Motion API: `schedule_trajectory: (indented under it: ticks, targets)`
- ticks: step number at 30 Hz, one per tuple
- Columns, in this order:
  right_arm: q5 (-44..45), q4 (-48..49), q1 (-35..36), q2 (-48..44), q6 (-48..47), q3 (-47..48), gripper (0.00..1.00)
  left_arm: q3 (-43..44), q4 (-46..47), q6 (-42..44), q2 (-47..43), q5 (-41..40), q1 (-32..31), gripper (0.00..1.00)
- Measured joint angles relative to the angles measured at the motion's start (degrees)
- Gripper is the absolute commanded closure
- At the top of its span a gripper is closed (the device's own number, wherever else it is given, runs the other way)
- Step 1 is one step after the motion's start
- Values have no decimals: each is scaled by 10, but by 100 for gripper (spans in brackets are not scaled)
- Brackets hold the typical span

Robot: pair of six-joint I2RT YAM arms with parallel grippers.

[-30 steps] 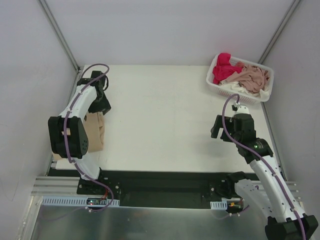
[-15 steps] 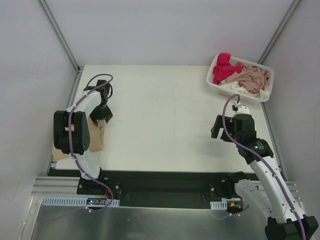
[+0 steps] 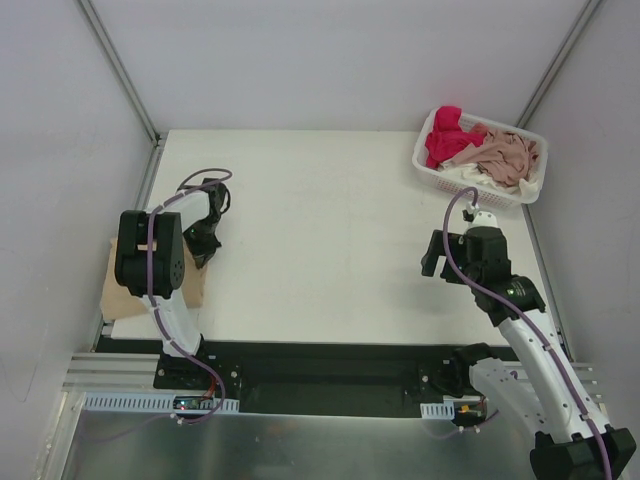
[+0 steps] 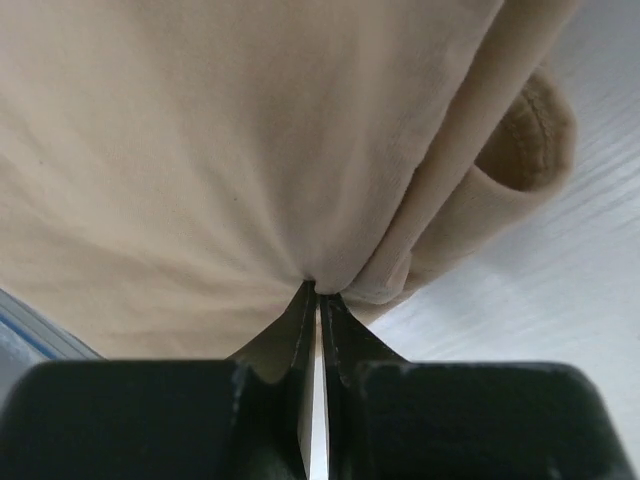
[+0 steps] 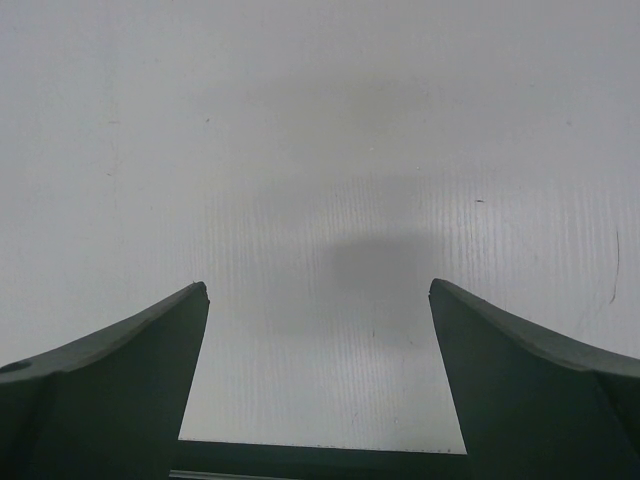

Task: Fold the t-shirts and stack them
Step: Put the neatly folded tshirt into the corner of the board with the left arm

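Tan t-shirt lies at the near-left corner of the table, partly under the left arm, with one edge hanging past the table's side. The left gripper is clamped on it: in the wrist view the fingertips are pressed together on a pinch of tan cloth, the fabric puckers at the tips, and a rolled hem sits just to the right.

Changes over the last second:
- the left gripper was wide open and further back on the table, beyond the shirt — it has come toward the near side, down onto the cloth, and closed
- the left arm has folded in tighter, and more tan cloth now shows to the left of its black link

Unchanged:
- red-pink shirt, dusty pink shirt and white shirt are still heaped in the basket at the far-right corner
- right gripper hasn't moved — fingers spread wide, nothing between them, over bare table between the basket and the near edge, well apart from the tan t-shirt
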Motion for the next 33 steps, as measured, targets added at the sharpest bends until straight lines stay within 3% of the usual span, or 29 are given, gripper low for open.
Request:
schedule_trajectory:
  ticks: [9, 11, 12, 14, 16, 17, 18, 26, 29, 33]
  targets:
    - [0, 0, 0, 4, 0, 0, 3, -68, -3, -25, -42, -32, -25, 100]
    - [0, 1, 0, 4, 0, 0, 3, -68, -3, -26, -45, -31, -27, 95]
    - [0, 2, 0, 4, 0, 0, 3, -68, -3, -26, -48, -30, -30, 88]
    - [0, 3, 0, 4, 0, 0, 3, -67, -2, -28, -55, -23, -35, 57]
    - [0, 4, 0, 4, 0, 0, 3, -66, -3, -30, -63, -14, -44, 37]
    - [0, 4, 0, 4, 0, 0, 3, -63, -3, -34, -67, -7, -50, 14]
    - [0, 4, 0, 4, 0, 0, 3, -61, -5, -36, -71, -2, -56, 1]
    - [4, 4, 0, -1, 9, 0, 3, 55, -94, -73, -157, -9, -183, 1]
    - [4, 11, 0, -25, 14, -7, 3, 89, -99, -97, -239, -20, -235, 1]
    - [-2, 28, 0, -75, 19, -33, 3, 34, -54, -103, -391, -21, -292, 1]
